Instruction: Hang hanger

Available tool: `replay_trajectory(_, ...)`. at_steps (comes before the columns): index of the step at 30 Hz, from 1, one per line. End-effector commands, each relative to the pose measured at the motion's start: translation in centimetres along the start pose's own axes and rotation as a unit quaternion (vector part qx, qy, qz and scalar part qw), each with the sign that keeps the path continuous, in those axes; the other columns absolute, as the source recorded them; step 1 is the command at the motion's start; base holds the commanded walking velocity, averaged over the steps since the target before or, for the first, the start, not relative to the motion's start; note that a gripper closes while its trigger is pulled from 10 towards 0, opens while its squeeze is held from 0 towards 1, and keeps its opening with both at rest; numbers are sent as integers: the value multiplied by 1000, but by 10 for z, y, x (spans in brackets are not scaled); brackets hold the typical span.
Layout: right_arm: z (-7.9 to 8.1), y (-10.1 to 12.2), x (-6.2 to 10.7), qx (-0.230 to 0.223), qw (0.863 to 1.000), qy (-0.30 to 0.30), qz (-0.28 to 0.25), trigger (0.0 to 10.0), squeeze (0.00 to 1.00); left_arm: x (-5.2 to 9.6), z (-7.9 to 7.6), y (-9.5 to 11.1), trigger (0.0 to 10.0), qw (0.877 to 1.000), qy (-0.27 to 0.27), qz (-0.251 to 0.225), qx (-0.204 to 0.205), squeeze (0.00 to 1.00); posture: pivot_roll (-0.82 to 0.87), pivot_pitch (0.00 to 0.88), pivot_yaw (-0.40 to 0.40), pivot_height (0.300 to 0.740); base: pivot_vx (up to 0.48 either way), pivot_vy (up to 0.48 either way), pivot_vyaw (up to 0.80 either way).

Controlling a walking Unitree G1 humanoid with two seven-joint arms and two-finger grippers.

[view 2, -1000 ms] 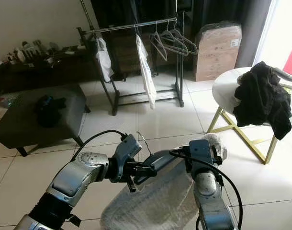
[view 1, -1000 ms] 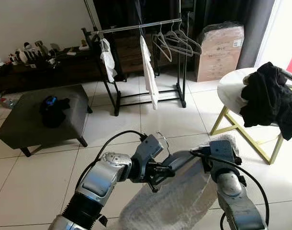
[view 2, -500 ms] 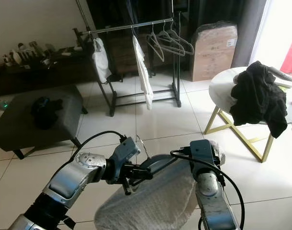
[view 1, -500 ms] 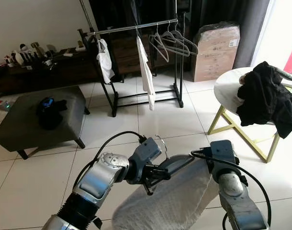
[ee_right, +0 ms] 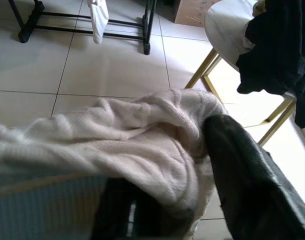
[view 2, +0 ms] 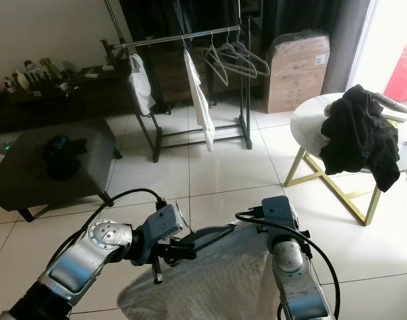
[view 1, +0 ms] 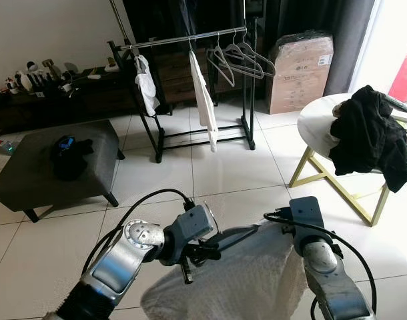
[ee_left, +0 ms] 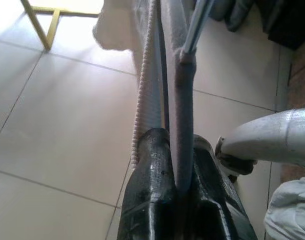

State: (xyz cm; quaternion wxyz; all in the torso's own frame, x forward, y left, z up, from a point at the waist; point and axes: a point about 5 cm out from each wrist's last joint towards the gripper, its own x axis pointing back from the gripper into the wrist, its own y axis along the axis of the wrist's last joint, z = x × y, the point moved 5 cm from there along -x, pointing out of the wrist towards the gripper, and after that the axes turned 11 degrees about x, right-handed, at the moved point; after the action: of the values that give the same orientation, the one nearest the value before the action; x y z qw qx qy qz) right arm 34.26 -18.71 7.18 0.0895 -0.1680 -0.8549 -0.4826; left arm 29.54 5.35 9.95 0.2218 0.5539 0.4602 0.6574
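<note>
My left gripper (view 1: 213, 243) is shut on the dark arm of a hanger (view 1: 238, 233), low in front of me. In the left wrist view its two black fingers (ee_left: 152, 165) clamp the grey hanger arm (ee_left: 183, 105). A white knitted garment (view 1: 250, 280) drapes over the hanger and hangs down between my arms. My right gripper (ee_right: 167, 165) is shut on a fold of that garment (ee_right: 142, 135); its wrist (view 1: 305, 215) sits at the garment's right end. The clothes rack (view 1: 190, 37) stands far ahead, apart from the hanger.
On the rack hang three empty hangers (view 1: 243, 57) and two white garments (view 1: 205, 100). A dark ottoman (view 1: 30, 173) is at the left. A round white table (view 1: 317, 120) with black clothes (view 1: 373, 137) is at the right. A cardboard box (view 1: 300, 70) stands behind.
My left gripper has come lower and nearer to me with the hanger, and the garment has been drawn out flatter between my arms. The right arm has hardly moved.
</note>
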Motion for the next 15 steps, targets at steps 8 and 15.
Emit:
replay_trajectory(8, -46, -23, -17, 7, 997, -68, 48, 0, 0, 42, 6, -46, 10000, 993, 17, 105, -54, 0, -111, 89, 143, 740, 0, 0, 0)
replay_trajectory(15, -56, -28, -21, 9, 995, -78, 58, 0, 0, 46, 36, -65, 10000, 977, 135, 157, -54, 0, -113, 89, 143, 740, 0, 0, 0)
